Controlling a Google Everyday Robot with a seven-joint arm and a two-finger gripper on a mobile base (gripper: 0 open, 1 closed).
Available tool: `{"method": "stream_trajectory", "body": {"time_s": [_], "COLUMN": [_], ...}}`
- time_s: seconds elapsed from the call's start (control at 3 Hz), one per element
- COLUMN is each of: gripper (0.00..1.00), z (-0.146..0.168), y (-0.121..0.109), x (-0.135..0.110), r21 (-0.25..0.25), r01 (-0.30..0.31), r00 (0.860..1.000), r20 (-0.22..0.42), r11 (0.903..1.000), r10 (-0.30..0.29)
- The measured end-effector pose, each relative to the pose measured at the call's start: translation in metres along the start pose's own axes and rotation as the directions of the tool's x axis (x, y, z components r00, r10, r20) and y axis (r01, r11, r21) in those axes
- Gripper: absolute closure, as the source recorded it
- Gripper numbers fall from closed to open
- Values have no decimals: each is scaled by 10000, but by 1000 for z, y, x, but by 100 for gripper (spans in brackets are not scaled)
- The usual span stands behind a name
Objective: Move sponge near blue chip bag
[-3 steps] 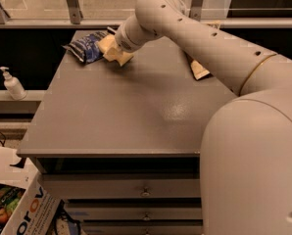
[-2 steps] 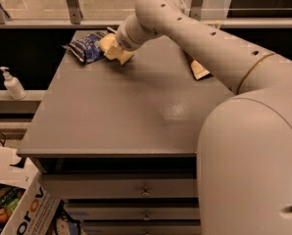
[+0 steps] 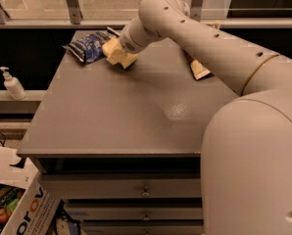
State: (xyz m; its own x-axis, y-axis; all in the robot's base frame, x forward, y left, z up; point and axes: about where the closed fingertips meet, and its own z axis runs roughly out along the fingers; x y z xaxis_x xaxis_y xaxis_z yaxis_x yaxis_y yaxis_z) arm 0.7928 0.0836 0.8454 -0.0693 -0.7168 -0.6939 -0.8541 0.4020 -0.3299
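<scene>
The pale yellow sponge (image 3: 124,60) lies at the back left of the grey table (image 3: 111,121), just right of the dark blue chip bag (image 3: 87,45). Sponge and bag are very close, perhaps touching. My gripper (image 3: 114,50) is down on the sponge at its left end, between it and the bag, and partly hides it. The arm reaches in from the right, over the table's back.
A larger tan, brown and white bag (image 3: 200,70) lies at the back right, partly under my arm. A soap pump bottle (image 3: 12,84) stands on a ledge to the left. A cardboard box (image 3: 23,210) sits on the floor at the lower left. Drawers are below the tabletop.
</scene>
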Motion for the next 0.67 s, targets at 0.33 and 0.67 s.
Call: {"method": "stream_trajectory", "body": {"time_s": [0.33,0.67], "gripper": [0,0], "z": [1,-2], "y": [3,4], "x": [0,-1], "r21": [-61,-64], "r01": [44,41], "r00": [10000,10000], "r20": [-34,17], "r11": [10000,10000], "r10": [-44,-41]}}
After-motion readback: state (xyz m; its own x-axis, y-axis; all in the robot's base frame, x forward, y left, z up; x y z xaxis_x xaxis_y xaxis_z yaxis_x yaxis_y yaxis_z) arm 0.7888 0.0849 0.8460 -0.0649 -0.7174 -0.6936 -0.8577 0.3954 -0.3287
